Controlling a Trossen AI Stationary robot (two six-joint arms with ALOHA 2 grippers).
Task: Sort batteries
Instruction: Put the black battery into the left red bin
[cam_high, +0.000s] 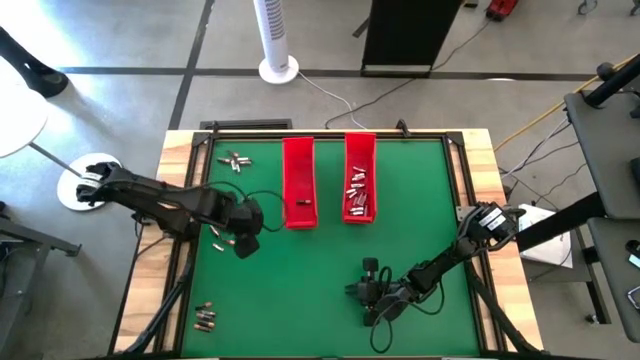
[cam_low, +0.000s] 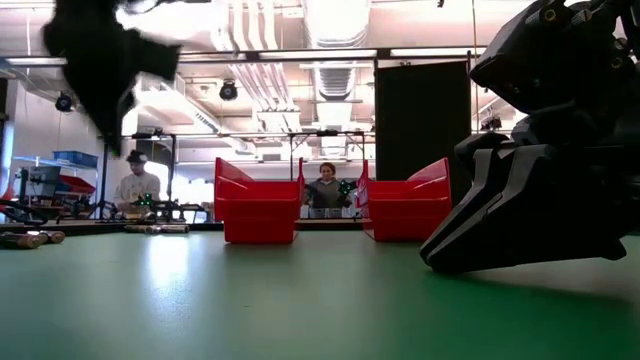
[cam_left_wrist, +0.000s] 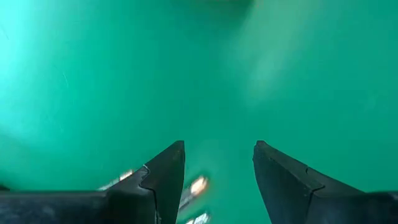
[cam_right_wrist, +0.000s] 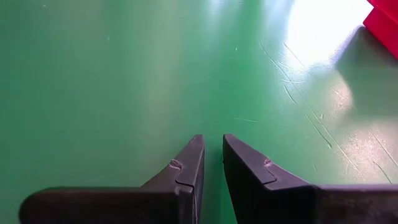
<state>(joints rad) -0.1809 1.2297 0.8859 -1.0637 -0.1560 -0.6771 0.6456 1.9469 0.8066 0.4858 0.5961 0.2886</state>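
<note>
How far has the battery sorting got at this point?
Done: the right red tray holds a pile of batteries; the left red tray shows one. In hand: the open left gripper is over two loose cells. Left: clusters at the far left and near left. The right gripper rests empty.

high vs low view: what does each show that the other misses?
Only high: batteries inside the right tray, one in the left tray, a loose cluster at the far left of the mat, and the left gripper open over the mat. Only low: two people in the room behind. Both: the two red trays and the right gripper low on the green mat.
</note>
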